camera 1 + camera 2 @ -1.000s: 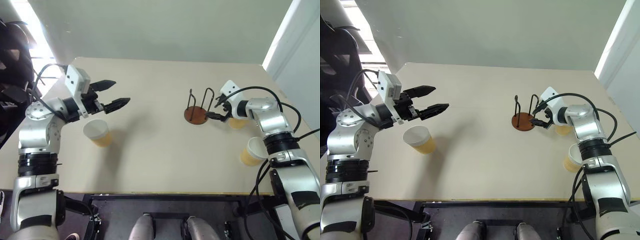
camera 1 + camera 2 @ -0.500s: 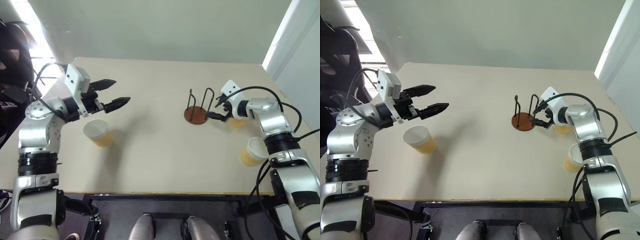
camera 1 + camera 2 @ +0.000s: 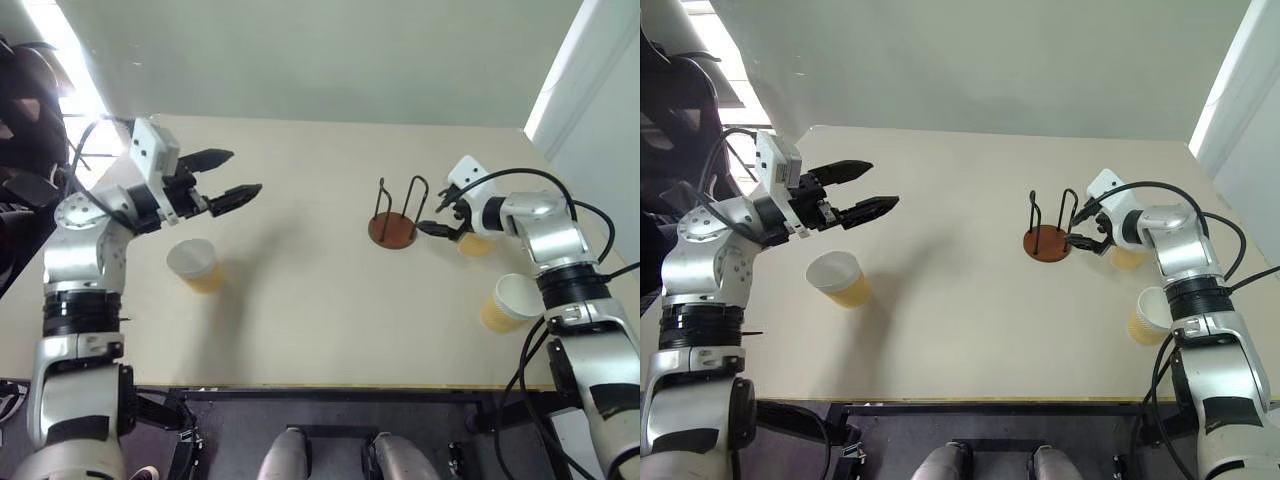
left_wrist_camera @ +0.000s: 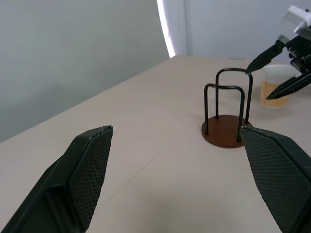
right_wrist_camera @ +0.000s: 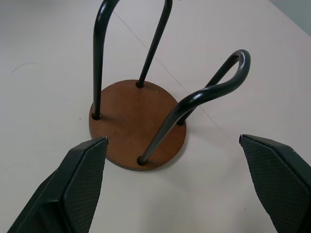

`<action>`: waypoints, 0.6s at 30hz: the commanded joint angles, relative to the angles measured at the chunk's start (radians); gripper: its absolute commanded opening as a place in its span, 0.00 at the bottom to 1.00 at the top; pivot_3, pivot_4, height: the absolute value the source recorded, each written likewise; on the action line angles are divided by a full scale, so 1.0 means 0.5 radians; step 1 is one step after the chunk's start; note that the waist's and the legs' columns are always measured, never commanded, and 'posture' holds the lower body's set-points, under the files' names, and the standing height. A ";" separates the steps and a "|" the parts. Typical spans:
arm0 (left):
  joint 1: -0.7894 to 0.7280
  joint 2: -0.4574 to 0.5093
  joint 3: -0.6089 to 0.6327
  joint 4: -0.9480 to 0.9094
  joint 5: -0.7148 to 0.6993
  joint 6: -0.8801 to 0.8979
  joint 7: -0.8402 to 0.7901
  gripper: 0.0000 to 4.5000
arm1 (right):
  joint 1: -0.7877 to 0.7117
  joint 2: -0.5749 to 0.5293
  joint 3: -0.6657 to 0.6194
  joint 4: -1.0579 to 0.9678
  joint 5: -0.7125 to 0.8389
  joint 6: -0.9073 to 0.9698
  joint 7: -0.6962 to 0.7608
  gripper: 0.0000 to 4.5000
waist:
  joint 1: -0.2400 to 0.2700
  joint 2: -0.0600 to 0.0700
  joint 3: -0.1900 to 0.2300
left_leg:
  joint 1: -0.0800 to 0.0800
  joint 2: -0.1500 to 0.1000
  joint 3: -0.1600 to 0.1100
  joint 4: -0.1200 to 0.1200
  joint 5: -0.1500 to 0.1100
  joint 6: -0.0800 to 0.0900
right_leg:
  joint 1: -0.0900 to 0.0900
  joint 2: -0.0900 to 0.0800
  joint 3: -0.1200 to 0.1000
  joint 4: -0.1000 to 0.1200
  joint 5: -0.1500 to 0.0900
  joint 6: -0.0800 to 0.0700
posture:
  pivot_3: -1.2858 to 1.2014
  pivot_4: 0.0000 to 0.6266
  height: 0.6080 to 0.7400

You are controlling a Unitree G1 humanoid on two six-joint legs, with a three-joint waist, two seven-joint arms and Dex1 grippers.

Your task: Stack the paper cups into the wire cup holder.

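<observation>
The wire cup holder (image 3: pixel 394 227) stands empty right of the table's middle, two dark loops on a reddish-brown disc (image 5: pixel 138 124). My right gripper (image 3: pixel 429 216) hovers open just right of it, fingers aimed at the loops. One paper cup (image 3: pixel 474 244) stands upright right behind that gripper. A second cup (image 3: pixel 506 302) sits nearer the front right edge, and a third (image 3: pixel 196 265) stands at the left. My left gripper (image 3: pixel 243 172) is open and empty, held in the air above and behind the left cup, pointing across the table toward the holder (image 4: pixel 226 131).
The beige table (image 3: pixel 320 300) has its front edge close to me and a grey wall behind. A white wall panel (image 3: pixel 600 110) runs along the right side. Dark equipment (image 3: pixel 25 150) stands beyond the left edge.
</observation>
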 commanded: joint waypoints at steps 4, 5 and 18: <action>-0.087 -0.018 -0.008 0.052 0.025 -0.071 -0.037 1.00 | 0.018 -0.012 -0.051 -0.089 0.025 0.026 -0.052 0.99 | 0.000 0.000 0.000 | 0.000 0.000 0.000 0.000 0.000 0.000 | 0.000 0.000 0.000 0.000 0.002 0.004 | 0.52 0.24 1.00; -0.090 -0.018 -0.009 0.056 0.026 -0.074 -0.040 1.00 | 0.017 -0.003 -0.051 -0.085 0.027 0.027 -0.059 0.99 | 0.000 0.000 0.000 | 0.000 0.000 0.000 0.000 0.000 0.000 | 0.000 0.000 0.000 0.000 0.002 0.004 | 0.52 0.24 1.00; -0.112 0.003 0.005 0.060 0.030 -0.058 -0.062 1.00 | -0.121 0.191 -0.032 0.114 0.012 -0.027 -0.173 0.99 | 0.002 0.000 0.000 | 0.000 0.000 0.000 0.000 0.000 0.000 | 0.000 0.000 0.000 0.000 0.002 0.003 | 0.52 0.24 1.00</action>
